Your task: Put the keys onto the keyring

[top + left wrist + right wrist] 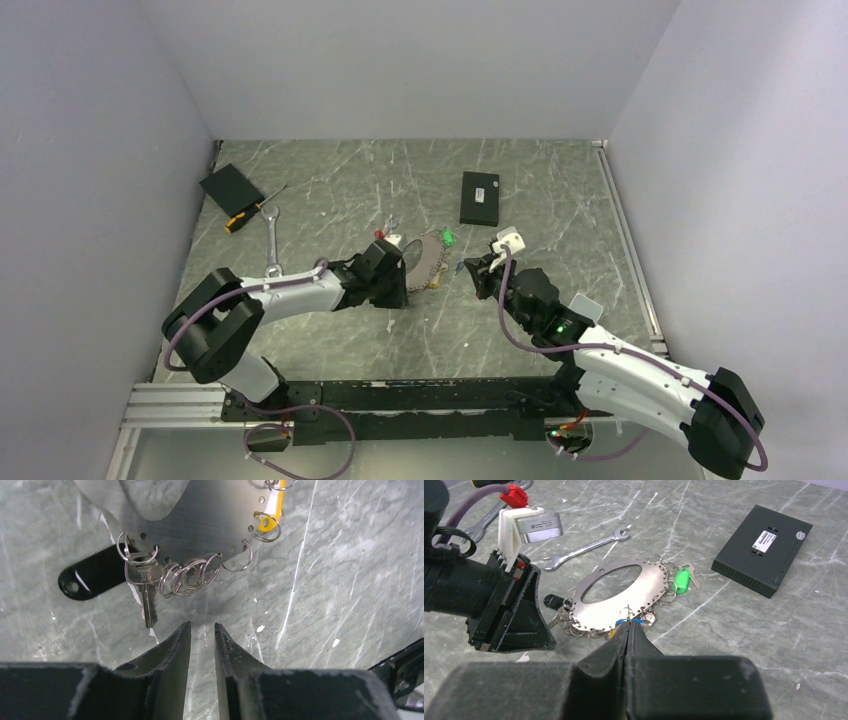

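Silver in colour, the keyring (651, 587) is a flat oval plate with an oval cut-out and a row of small holes along its rim. It lies flat on the grey-green marbled table (400, 340), between the two grippers. Small split rings (192, 575) sit in the rim holes.

Items on the rim:
- A plain silver key (146, 587), on a split ring beside a black tag (92, 575).
- A yellow tag (270, 515), further along the same edge.
- A green-headed key (681, 579), on the far right side.

State of the left gripper (202, 630): the jaws are slightly parted with a narrow gap and nothing between them. The tips point at the cluster of split rings, near it but apart from it.

State of the right gripper (629, 627): the jaws are clenched, finger against finger. The tips are well above the table, to the right of the keyring, holding a blue-headed key.

A wrench (586, 547) lies just beyond the keyring, and a black box (763, 550) lies further right. A second wrench (272, 240) and a screwdriver (250, 213) lie at the far left.
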Tool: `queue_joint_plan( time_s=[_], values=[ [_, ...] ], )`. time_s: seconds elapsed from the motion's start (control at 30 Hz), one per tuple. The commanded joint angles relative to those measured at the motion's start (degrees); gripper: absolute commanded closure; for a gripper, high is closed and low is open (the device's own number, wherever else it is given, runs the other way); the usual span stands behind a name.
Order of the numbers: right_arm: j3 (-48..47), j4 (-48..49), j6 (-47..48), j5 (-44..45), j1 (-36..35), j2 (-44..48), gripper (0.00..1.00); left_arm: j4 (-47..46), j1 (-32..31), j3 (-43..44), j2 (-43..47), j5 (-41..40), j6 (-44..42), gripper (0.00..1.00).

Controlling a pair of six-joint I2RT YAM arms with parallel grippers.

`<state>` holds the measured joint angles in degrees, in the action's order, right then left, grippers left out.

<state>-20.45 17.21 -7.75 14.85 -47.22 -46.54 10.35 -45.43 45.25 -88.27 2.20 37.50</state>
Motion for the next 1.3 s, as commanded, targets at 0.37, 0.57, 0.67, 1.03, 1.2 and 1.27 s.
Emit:
queue_joint_plan(
  time_s=[0.37,0.57,0.67,1.03,1.2,1.27],
  values=[
    [-0.2,3.2,-0.4,-0.6,-0.4,-0.5,1.0,-15.9,-2.7,-5.4,0.7,-12.2,14.1,0.66],
    [-0.2,3.0,-0.4,-0.6,-0.4,-0.4,1.0,-20.3,-2.7,-5.8,-1.5,-11.7,13.9,0.66],
    [-0.1,3.2,-0.5,-0.5,-0.4,-0.4,1.0,-20.1,-2.7,-5.3,-2.6,-11.7,14.0,0.68],
    [0.0,3.2,-0.6,-0.4,-0.5,-0.2,1.0,-19.8,-2.9,-4.2,-3.2,-11.3,13.0,0.73],
    [0.0,3.2,-0.6,-0.4,-0.6,-0.1,1.0,-14.2,-4.7,-0.9,-1.4,-12.5,10.3,0.64],
    [0.1,3.4,-0.7,-0.5,-0.6,-0.2,1.0,-9.9,-5.5,1.3,-1.6,-13.6,10.3,0.59]
  ],
)
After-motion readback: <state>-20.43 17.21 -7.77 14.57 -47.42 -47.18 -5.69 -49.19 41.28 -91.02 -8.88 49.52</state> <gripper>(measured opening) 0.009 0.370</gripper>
